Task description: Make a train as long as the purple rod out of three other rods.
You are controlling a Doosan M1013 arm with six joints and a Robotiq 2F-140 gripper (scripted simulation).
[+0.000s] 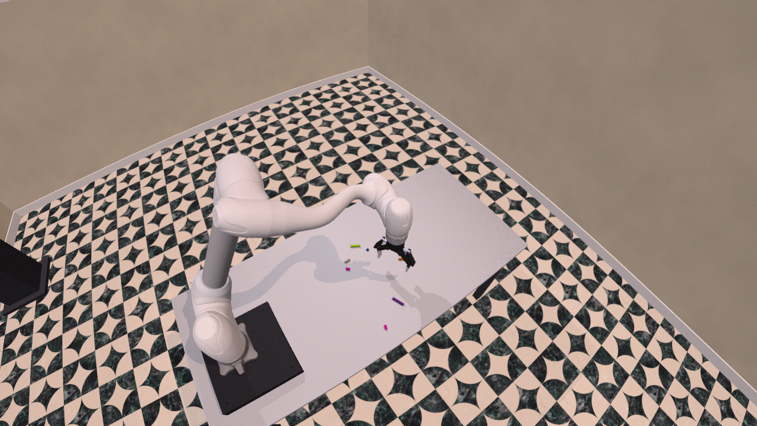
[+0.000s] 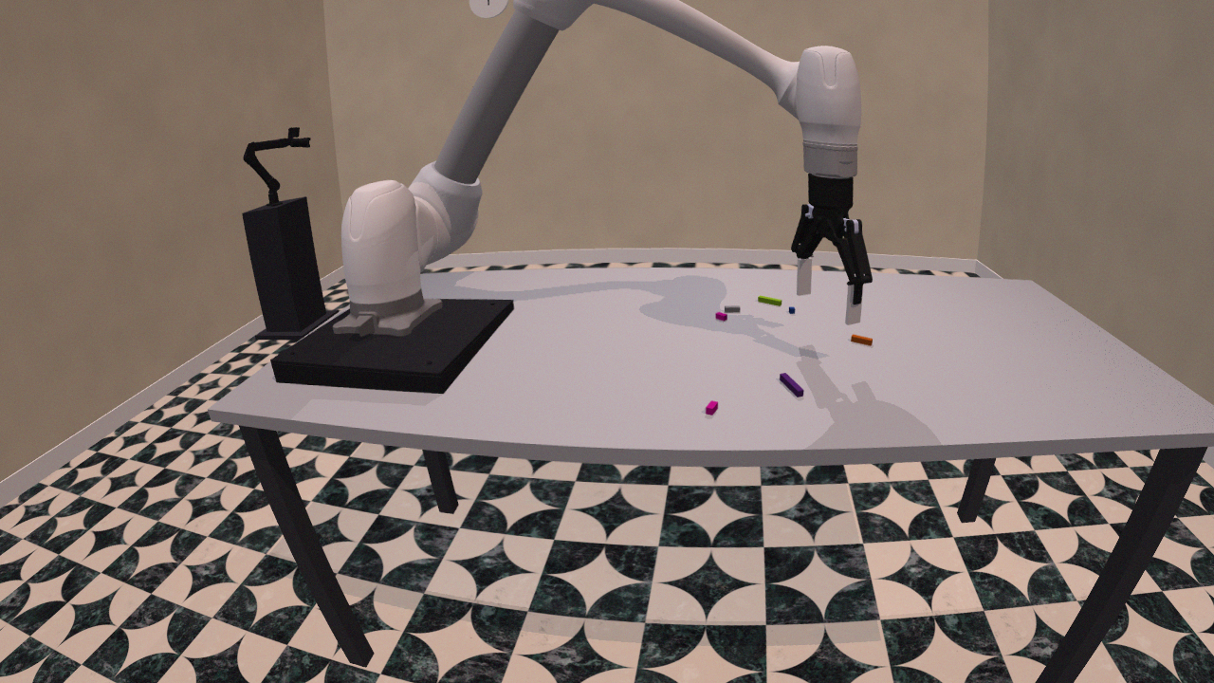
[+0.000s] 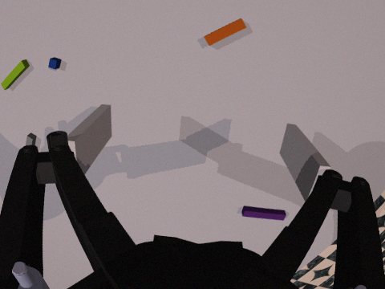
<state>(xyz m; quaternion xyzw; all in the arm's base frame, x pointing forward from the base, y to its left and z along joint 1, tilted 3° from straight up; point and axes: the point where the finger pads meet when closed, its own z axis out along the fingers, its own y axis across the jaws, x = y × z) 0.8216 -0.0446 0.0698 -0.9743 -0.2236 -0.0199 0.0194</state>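
Purple rod [image 2: 791,383], a short flat bar, lies on the grey table [image 2: 551,374] at five o'clock of the black two-finger gripper [image 2: 827,299], which hangs wide open, empty, above the orange rod [image 2: 861,340].

In the top view the hand [image 1: 394,258] hides most of the orange rod [image 1: 400,258].

Purple rod [image 2: 791,383] flat, alone — orange rod [image 2: 861,340], lime rod [image 2: 769,301] scattered apart, none touching.
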